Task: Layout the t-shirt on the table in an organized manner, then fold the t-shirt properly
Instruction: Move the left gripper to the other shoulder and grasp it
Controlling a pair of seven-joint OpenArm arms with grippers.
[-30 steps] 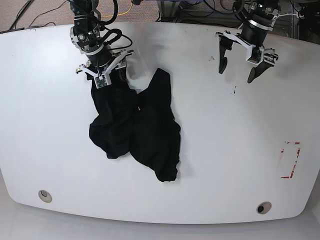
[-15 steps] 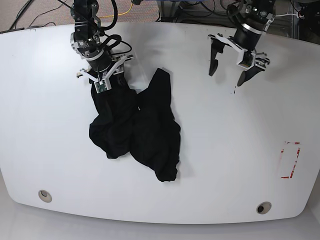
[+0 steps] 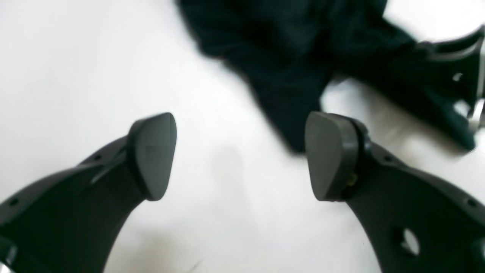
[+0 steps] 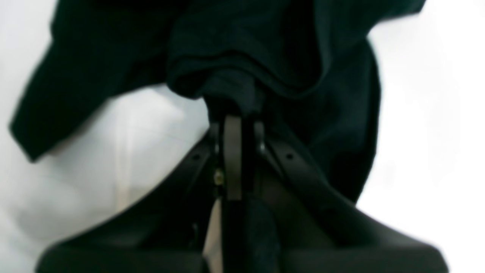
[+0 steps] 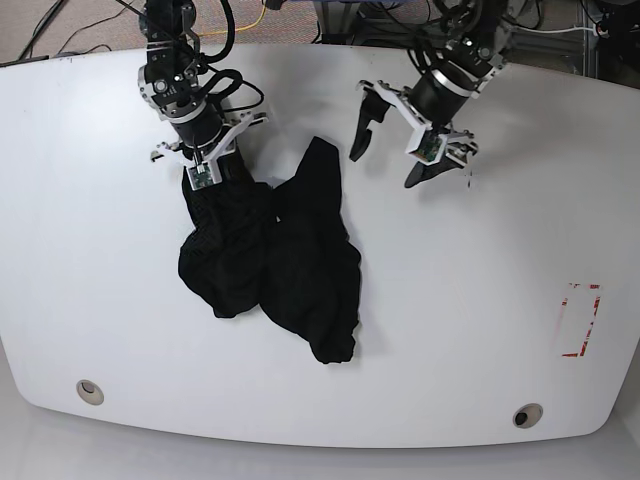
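Observation:
The black t-shirt [image 5: 275,255] lies crumpled on the white table [image 5: 460,300], left of the middle, and no print shows. At the bunch's upper left, my right gripper [image 5: 205,176] is shut on the cloth. In the right wrist view the t-shirt [image 4: 265,49] has a fold pinched between the jaws of the right gripper [image 4: 233,113]. My left gripper [image 5: 386,167] hangs wide open just right of the shirt's top tip. In the left wrist view the left gripper [image 3: 240,155] holds nothing, and the t-shirt [image 3: 284,57] lies just beyond its fingertips.
A red tape rectangle [image 5: 580,320] marks the table's right side. Two metal-ringed holes [image 5: 90,391] [image 5: 527,415] sit near the front edge. Cables and floor lie behind the table's far edge.
My left arm has swung left across the table toward the shirt's top, still open. The right gripper's jaws have closed on the cloth at the shirt's upper left.

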